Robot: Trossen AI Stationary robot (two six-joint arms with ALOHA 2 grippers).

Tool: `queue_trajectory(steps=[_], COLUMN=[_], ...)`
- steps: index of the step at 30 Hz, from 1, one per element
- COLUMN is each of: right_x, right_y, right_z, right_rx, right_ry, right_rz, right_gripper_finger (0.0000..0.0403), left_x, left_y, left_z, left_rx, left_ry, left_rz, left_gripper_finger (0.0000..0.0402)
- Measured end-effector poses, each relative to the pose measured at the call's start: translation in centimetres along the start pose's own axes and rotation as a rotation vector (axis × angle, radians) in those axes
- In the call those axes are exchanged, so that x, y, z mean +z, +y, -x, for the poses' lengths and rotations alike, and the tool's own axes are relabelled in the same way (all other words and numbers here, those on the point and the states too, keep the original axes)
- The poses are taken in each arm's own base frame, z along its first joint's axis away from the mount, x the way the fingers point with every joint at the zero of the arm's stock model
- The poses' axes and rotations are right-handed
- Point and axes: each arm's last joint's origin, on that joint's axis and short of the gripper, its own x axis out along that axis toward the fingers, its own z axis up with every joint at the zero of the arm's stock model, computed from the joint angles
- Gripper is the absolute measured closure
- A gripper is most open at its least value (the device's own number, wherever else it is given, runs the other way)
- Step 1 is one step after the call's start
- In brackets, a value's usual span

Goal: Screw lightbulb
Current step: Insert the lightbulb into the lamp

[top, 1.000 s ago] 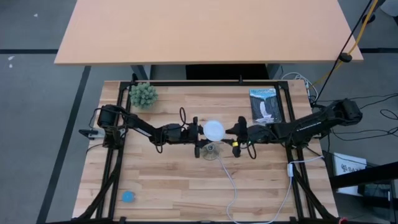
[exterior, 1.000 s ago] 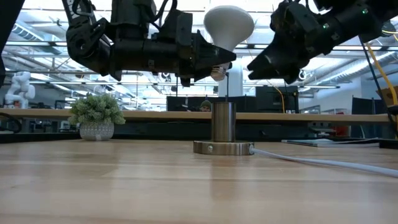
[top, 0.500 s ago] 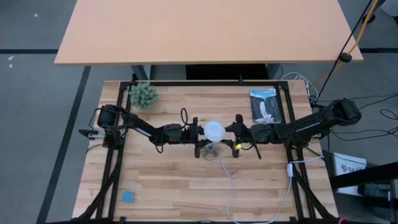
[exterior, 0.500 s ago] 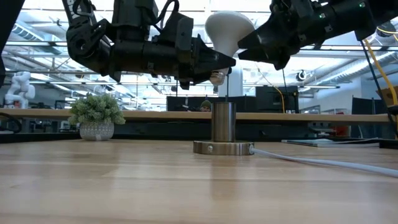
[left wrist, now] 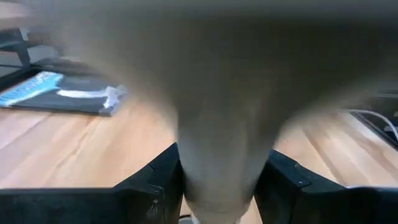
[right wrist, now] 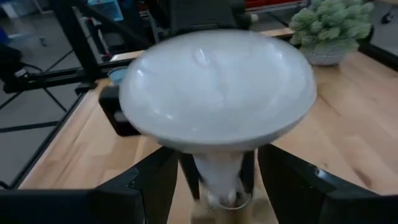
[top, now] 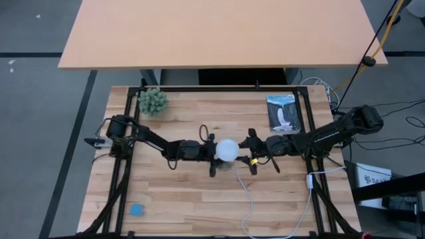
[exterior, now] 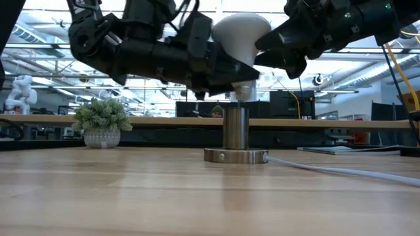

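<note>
The white lightbulb (top: 228, 150) stands globe up, its narrow neck (exterior: 244, 88) just above the metal socket post (exterior: 236, 128), whose round base (exterior: 236, 156) rests on the table. My left gripper (top: 216, 151) reaches in from the table's left and is shut on the bulb. My right gripper (top: 247, 151) reaches in from the right and is open. Its fingers (right wrist: 155, 180) stand on either side of the bulb below the globe (right wrist: 217, 87); I see no touch. My left gripper pinches the bulb's narrow neck (left wrist: 217, 168), below the globe, between its two fingers (left wrist: 158, 180). The fingers come level from the table's left. The bulb stands upright in the hold, base down, over the socket post; whether the base touches the post, I cannot tell.
A small potted plant (top: 153, 101) stands at the far left and a dark booklet (top: 283, 113) lies at the far right. A blue disc (top: 137, 210) lies near the front left corner. The socket's white cord (top: 247, 199) runs to the near edge.
My left gripper has gone toward the near edge and a little down with the bulb. The bulb has turned from tilted to upright, its base now over the socket post. My right gripper has gone toward the bulb and the near edge, its fingers now around it.
</note>
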Motion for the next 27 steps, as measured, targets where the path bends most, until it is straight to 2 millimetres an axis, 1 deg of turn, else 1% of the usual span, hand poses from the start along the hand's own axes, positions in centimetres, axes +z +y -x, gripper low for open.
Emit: queue_trajectory(steps=[3,6,9,13,17,21,27], right_x=[-0.4,-0.5,-0.5,-0.1,0.1,-0.1,-0.5], right_y=[0.4,0.5,0.5,0.6,0.7,0.6,0.6], right_z=[-0.1,-0.1,-0.1,-0.1,-0.1,-0.1,-0.2], right_rx=[0.006,0.002,0.002,0.012,0.015,0.011,0.005], right_ry=[0.009,0.017,0.013,-0.015,-0.033,-0.014,0.009], right_rz=[0.01,0.014,0.003,-0.009,-0.015,-0.015,-0.067], right_gripper_finger=[0.019,0.019,0.019,0.019,0.019,0.019,0.0191], left_x=[-0.3,-0.4,0.0,1.2,2.1,1.7,1.4], left_y=[-0.1,0.0,0.0,-0.1,0.0,0.1,0.5], left_z=[-1.0,-1.2,-1.1,-0.7,-0.2,0.1,0.2], left_rx=[0.002,0.005,0.005,0.003,0.006,0.031,0.048], left_ry=[0.036,0.056,0.054,0.042,0.089,0.182,0.21], left_rz=[-0.005,-0.009,-0.018,-0.065,-0.093,-0.083,-0.056], left_gripper_finger=[0.0246,0.0246,0.0246,0.0246,0.0246,0.0246,0.0246])
